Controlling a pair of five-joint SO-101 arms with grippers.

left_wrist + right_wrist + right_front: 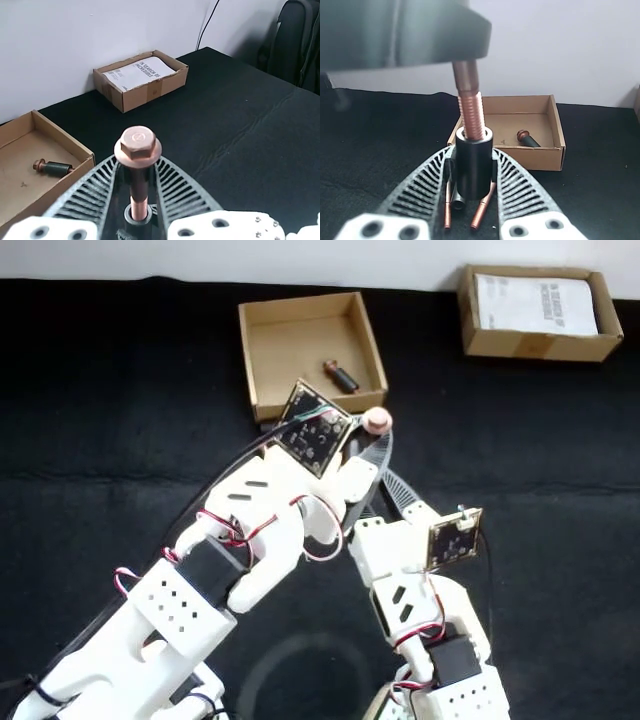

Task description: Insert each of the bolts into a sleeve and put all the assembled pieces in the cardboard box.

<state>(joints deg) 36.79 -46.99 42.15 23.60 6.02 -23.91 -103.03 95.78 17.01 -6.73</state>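
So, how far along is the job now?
Done: one assembled piece lies in the cardboard box. In hand: the left gripper holds a bolt, partly inside the sleeve held by the right gripper. Left: boxing this pair, plus two loose bolts and a loose sleeve.

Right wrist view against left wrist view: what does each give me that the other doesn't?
Right wrist: right fingers gripping the sleeve by its wall, loose bolts on the table beneath. Left wrist: the bolt's hex head, left fingers around its shank, a paper-filled box. Both: the bolt entering the sleeve, the cardboard box with one assembled piece.
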